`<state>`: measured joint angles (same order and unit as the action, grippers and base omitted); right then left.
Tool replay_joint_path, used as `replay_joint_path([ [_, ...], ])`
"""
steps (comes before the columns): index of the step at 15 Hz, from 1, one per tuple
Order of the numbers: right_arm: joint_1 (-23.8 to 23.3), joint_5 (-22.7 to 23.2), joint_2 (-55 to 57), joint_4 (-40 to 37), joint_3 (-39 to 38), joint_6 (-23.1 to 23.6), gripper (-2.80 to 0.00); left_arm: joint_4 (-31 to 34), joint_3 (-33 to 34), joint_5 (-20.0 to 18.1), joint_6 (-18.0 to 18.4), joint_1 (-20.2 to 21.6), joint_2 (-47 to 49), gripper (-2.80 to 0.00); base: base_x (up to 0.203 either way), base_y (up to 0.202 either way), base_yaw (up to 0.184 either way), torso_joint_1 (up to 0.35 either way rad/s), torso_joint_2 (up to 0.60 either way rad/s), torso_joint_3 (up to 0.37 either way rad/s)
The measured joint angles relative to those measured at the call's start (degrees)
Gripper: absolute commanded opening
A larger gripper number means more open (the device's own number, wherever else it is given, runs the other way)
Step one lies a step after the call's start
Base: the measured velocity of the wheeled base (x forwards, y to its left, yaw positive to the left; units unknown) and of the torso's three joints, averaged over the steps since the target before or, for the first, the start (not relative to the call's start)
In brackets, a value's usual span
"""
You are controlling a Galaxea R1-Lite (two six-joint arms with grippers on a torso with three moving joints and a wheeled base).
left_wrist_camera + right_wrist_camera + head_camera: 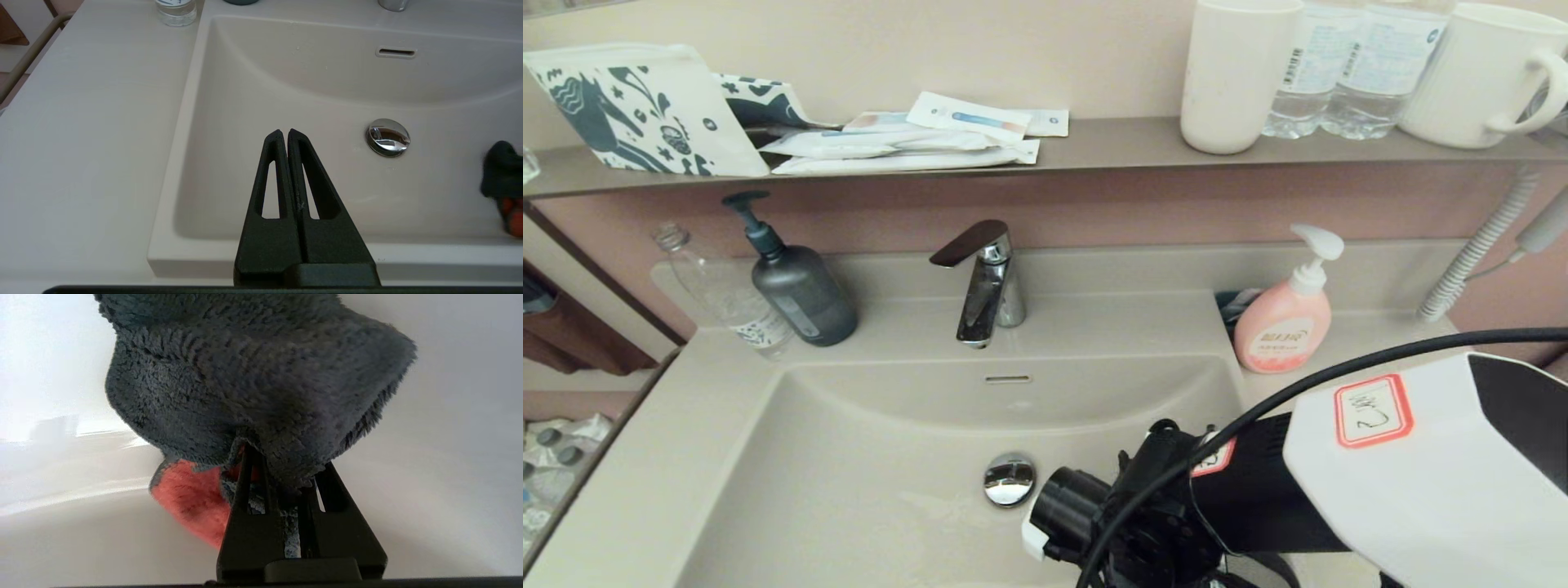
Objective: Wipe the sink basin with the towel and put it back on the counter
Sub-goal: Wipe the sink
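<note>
The right gripper (282,473) is seen clamped on the towel (253,384), a fold of the cloth being pinched between its two fingers (249,522). The charcoal face of the towel is bunched ahead of the fingers, and a coral red patch shows beside them. The towel is held down inside the basin (449,457), against its pale surface. In the left wrist view the towel appears as a dark lump with a red edge at the right side of the basin floor, apart from the drain plug (387,136).

In the head view the right arm (1339,490) is reached over the basin's near right part, its wrist close to the drain plug, with the gripper itself hidden under it.

The left gripper (284,134) is held above the near left part of the basin, its fingers pressed together with nothing between them.

The overflow slot (1007,379) is set in the back wall under the tap (982,282). On the counter (645,457) stand a dark pump bottle (796,282), a clear bottle (727,294) and a pink pump bottle (1286,310).
</note>
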<state>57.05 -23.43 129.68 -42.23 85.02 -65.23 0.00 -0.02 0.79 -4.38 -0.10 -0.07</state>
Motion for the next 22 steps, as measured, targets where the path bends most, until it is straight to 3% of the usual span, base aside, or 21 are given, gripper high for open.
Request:
replay_joint_path([
  [6,0.55,1.91,7.28,5.14,7.36,-0.06,-2.80,0.00,0.00,0.01,0.02,0.00,0.00,-2.80,0.000,0.000,0.000,0.000,0.00,0.000],
  [17,2.75,2.81,17.87,2.20,26.15,1.06,-2.80,0.00,0.00,0.02,0.02,0.00,0.00,-2.80,0.000,0.000,0.000,0.000,0.00,0.000],
  [22,4.06,5.63,19.28,10.16,28.01,5.18,-2.80,0.00,0.00,0.00,0.00,0.00,0.00,-2.80,0.000,0.000,0.000,0.000,0.00,0.000],
])
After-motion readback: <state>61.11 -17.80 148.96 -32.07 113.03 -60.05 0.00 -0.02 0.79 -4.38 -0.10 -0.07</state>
